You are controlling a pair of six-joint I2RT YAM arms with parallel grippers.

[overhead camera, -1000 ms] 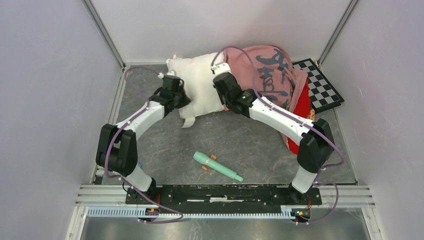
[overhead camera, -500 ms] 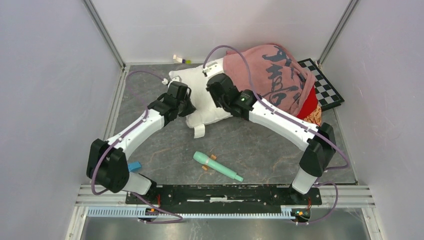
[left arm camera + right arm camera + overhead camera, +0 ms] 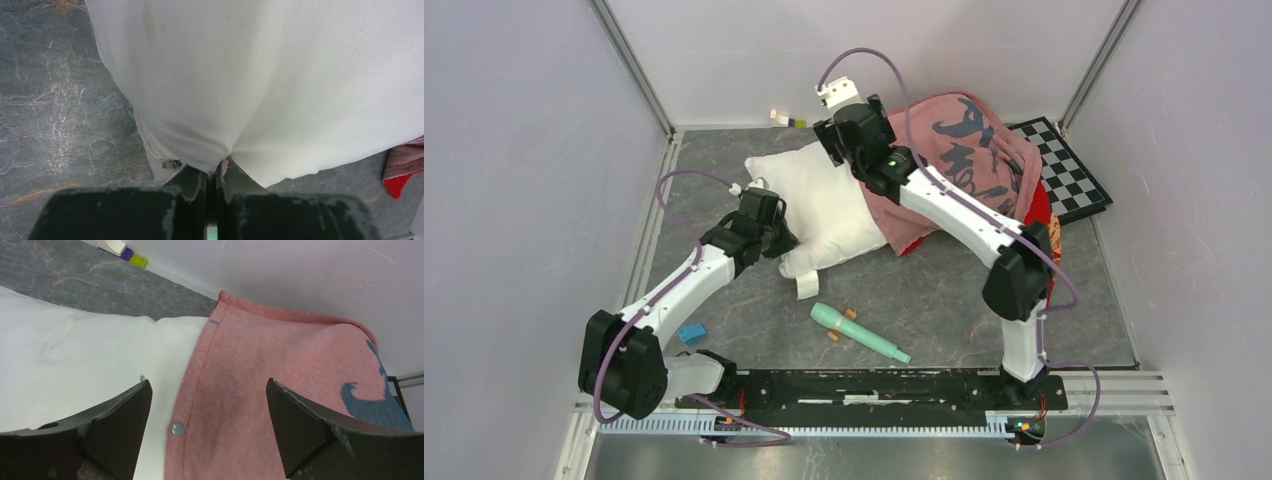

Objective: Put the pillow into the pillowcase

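Observation:
The white pillow (image 3: 819, 205) lies on the grey table, its right end tucked under the pinkish pillowcase (image 3: 969, 150) with dark marks. My left gripper (image 3: 776, 240) is shut on the pillow's near left edge; in the left wrist view the fingers (image 3: 216, 172) pinch white pillow (image 3: 260, 75) fabric. My right gripper (image 3: 852, 142) hovers open over the pillowcase's hem. In the right wrist view its gripper (image 3: 208, 382) spans the hem, with pillow (image 3: 75, 355) on the left, pillowcase (image 3: 280, 355) on the right, and nothing held.
A checkerboard (image 3: 1064, 170) lies at the back right, partly under the pillowcase. A teal stick-shaped tool (image 3: 856, 331) rests in front of the pillow, a small blue block (image 3: 691, 333) by the left arm, and small blocks (image 3: 786, 119) at the back wall.
My right gripper opened, let go of the fabric and rose toward the back wall. My left gripper pulled the pillow toward the near left, staying shut on it.

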